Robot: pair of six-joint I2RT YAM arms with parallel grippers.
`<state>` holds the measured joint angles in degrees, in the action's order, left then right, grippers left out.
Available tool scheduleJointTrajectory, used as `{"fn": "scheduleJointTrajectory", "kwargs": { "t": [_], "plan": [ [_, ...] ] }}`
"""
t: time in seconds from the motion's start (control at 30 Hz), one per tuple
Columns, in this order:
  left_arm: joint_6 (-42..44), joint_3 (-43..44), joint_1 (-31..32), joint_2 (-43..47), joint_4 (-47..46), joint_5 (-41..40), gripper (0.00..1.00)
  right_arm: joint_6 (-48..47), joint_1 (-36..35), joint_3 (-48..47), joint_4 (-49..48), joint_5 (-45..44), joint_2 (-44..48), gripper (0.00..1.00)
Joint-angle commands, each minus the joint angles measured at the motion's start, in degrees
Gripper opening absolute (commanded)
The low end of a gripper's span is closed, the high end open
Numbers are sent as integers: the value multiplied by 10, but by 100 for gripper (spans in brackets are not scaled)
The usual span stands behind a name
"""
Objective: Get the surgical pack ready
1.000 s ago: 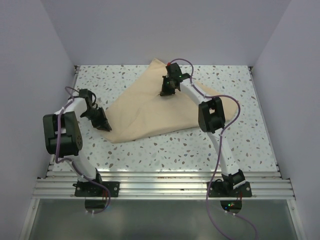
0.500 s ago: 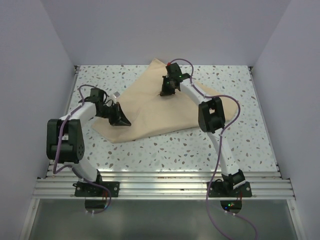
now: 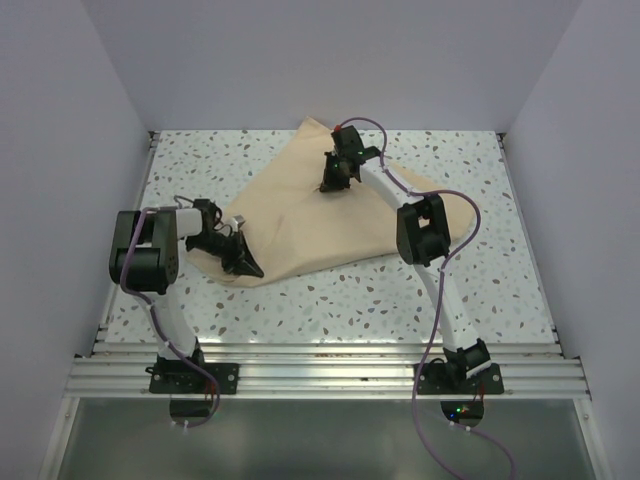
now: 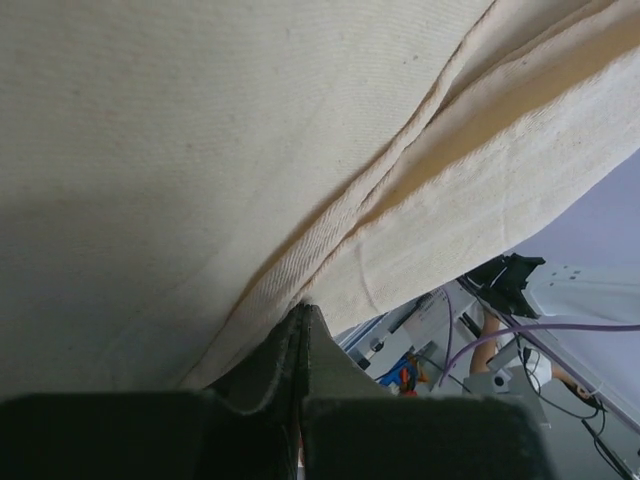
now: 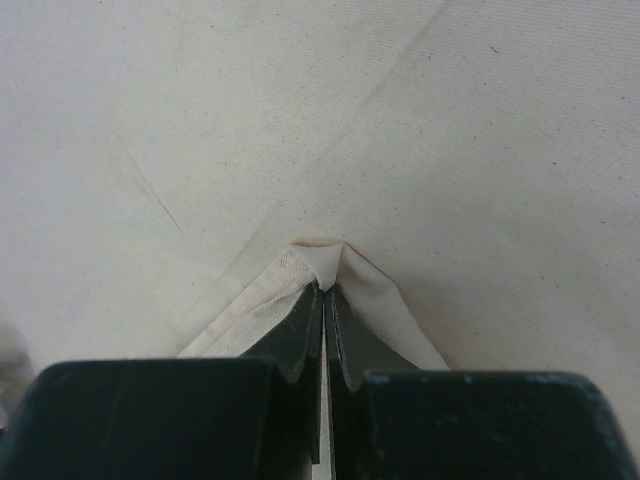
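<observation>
Left gripper (image 4: 302, 318) pinching hem of wrap sheet (image 3: 305, 215), right gripper (image 5: 325, 292) pinching its corner

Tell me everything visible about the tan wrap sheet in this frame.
The wrap sheet is tan woven cloth with a stitched hem, folded into a rough triangle on the speckled table. The left gripper is shut on its near-left hemmed edge. The right gripper pinches a folded-in corner farther back.

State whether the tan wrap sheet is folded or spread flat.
Folded: the wrap sheet forms a rough triangle, and the left wrist view shows layered hemmed edges.
</observation>
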<state>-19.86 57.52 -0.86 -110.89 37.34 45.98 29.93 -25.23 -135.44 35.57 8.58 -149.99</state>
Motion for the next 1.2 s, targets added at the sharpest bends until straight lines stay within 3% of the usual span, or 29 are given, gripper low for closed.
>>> {"fn": "scheduleJointTrajectory", "kwargs": {
  "t": [0.0,0.13,0.27,0.63,0.77,0.9,1.17],
  "plan": [
    [41,27,-11,20,15,-70,0,-15,4,-12,20,-20,-24,0],
    [26,83,2,89,-13,-24,4,-18,4,-6,21,-21,-21,0],
    [-15,88,19,89,-76,34,5,-18,4,-9,20,-21,-22,0],
    [-8,55,86,-46,-102,101,3,-20,3,-14,24,-20,-28,0],
    [31,84,88,-100,-12,36,0,-15,4,-16,21,-19,-32,0],
    [40,103,79,-52,8,-39,1,-16,4,-20,23,-20,-31,0],
    [34,196,78,7,44,-39,5,-19,4,-17,26,-19,-28,0]
  ]
}}
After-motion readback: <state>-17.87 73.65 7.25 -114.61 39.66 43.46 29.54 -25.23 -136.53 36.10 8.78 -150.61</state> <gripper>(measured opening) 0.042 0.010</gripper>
